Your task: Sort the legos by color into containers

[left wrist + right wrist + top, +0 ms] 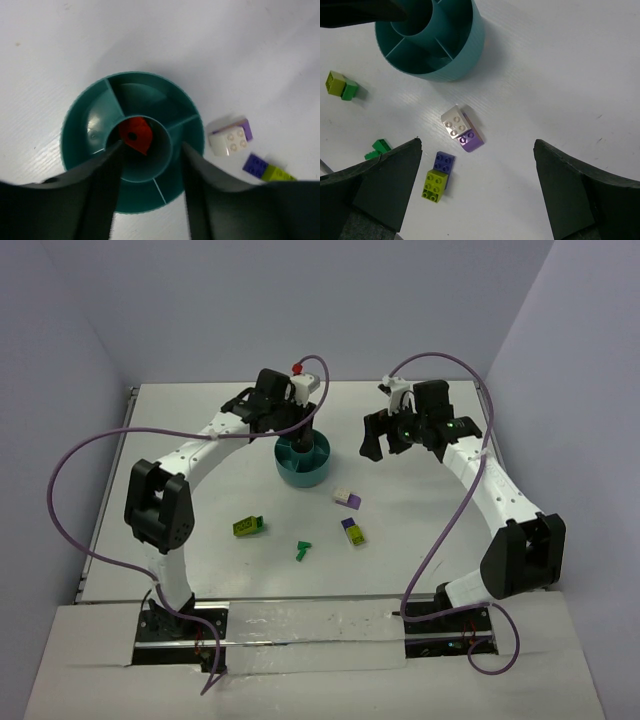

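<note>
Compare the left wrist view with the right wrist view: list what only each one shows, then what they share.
Only the left wrist view: the red piece lying inside the bowl's central ring, seen from above past the left gripper, whose jaws stand apart. Only the right wrist view: the lime-and-green brick and the dark green brick, plus the right gripper, wide open. Both: the teal bowl, the purple-and-white brick and the purple-and-lime brick.
</note>
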Motion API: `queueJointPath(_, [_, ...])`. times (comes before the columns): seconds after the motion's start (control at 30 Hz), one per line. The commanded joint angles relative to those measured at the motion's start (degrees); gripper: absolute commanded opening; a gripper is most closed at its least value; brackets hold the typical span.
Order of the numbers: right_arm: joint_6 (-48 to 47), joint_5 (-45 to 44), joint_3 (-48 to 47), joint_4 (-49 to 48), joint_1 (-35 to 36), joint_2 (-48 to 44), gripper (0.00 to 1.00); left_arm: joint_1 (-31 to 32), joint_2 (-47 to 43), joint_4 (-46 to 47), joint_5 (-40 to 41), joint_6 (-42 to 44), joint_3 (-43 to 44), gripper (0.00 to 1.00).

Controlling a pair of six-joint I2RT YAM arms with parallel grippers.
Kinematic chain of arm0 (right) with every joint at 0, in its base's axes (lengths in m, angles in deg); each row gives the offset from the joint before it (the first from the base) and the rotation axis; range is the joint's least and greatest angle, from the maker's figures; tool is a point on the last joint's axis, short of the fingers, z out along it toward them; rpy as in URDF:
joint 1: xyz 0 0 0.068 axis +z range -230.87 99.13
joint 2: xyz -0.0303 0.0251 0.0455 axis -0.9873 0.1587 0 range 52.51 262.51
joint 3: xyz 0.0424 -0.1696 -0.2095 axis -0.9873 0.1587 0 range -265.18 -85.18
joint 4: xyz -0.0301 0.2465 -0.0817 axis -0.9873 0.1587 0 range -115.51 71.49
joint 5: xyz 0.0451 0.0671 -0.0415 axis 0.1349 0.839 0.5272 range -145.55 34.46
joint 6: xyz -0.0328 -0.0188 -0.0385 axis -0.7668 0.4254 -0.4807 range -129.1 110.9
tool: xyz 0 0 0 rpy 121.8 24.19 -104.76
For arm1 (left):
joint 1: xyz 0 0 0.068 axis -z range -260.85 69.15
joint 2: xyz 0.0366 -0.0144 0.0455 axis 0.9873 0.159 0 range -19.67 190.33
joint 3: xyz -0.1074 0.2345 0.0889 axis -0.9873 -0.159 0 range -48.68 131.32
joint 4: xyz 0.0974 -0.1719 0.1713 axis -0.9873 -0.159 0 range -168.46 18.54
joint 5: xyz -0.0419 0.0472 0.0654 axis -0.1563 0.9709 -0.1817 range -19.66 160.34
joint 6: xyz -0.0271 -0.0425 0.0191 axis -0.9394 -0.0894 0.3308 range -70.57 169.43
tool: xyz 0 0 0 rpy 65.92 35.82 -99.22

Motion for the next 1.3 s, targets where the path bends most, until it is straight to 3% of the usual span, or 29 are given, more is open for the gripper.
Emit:
queueJointPath(0.0, [-0.42,1.46,2.4,-1.9,-0.85,-0.96,1.0,-0.13,-6.59,2.48,-13.71,7.92,-0.95,0.68])
queueJointPath(0.13, [-0.53,1.83,4.15,-2.15,-1.95,-1.81,1.0,-0.21,-8.3,2.82,-18.94,10.86,-2.07,0.8])
queueJointPath(0.33, [-1.7,0.66,5.85,-1.89,-2.1,-3.45,1.0,-1.63,-12.59,0.64,-19.28,11.64,-7.09,0.8])
queueJointPath(0.53, [-3.16,1.65,6.79,-1.27,-2.04,-4.89,1.0,-12.48,-22.17,-20.63,-22.82,33.32,-17.25,0.95])
queueJointPath(0.7, [-2.03,3.92,8.27,-3.15,-1.95,-5.24,1.0,-20.27,-28.62,-29.67,-21.46,50.35,-26.17,0.96])
queueJointPath(0.93, [-1.33,5.09,8.1,-3.71,-0.89,-5.77,1.0,-20.42,-33.16,-25.42,-22.4,55.55,-38.86,0.95])
queueJointPath(1.27, [-1.67,5.08,7.5,-2.86,-0.11,-5.33,1.0,-19.98,-29.74,-13.94,-21.25,51.83,-41.89,0.95])
